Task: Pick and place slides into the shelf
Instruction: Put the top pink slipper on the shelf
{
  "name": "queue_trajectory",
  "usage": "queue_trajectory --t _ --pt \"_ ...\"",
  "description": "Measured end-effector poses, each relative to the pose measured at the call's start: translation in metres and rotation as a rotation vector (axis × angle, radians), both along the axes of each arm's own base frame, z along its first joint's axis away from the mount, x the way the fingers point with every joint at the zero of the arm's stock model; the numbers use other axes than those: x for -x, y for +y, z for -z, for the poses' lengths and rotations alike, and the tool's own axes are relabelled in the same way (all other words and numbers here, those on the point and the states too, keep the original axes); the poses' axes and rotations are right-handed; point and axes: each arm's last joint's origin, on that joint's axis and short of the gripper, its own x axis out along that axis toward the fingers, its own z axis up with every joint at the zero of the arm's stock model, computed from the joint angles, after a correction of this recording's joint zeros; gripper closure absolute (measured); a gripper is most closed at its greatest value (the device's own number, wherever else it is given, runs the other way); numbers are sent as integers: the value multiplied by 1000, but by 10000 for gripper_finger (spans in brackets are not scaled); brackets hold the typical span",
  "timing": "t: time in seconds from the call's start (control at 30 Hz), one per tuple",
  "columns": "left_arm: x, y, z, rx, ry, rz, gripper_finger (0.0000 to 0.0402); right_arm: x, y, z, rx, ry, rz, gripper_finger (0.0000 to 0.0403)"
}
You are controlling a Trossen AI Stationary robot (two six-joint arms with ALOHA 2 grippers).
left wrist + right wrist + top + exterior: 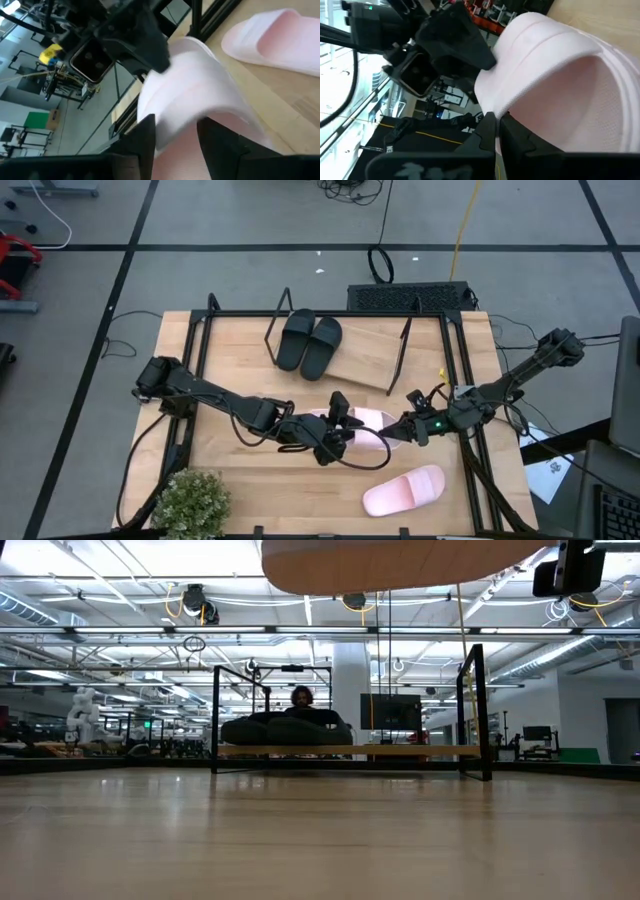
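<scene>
Black pair [309, 342] on shelf [375, 355]. Left gripper [337, 438] is closing on and right gripper [398, 430] clamps one pink slide [366, 423]; second pink [404, 491] waits on table [220, 365].

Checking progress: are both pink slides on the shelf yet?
No: one pink slide lies on the table, the other is held mid-air.

No readable text anywhere.
</scene>
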Motion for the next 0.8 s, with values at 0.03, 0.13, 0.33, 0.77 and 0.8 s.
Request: queue_trajectory --t 0.03,0.13,0.33,0.77,0.8 --pt "-1 1 1 5 -1 -3 266 0 0 0 -1 -2 1 403" --pt "-3 2 3 14 2 -5 306 -1 0 0 -2 -4 1 403" --pt "-3 2 3 16 5 -16 391 0 0 0 -3 -6 0 403" --pt "19 13 -45 -3 127 -383 400 0 2 -10 -3 -101 -7 365" --pt "22 14 -48 -1 137 -418 400 0 2 -12 7 -123 -12 363"
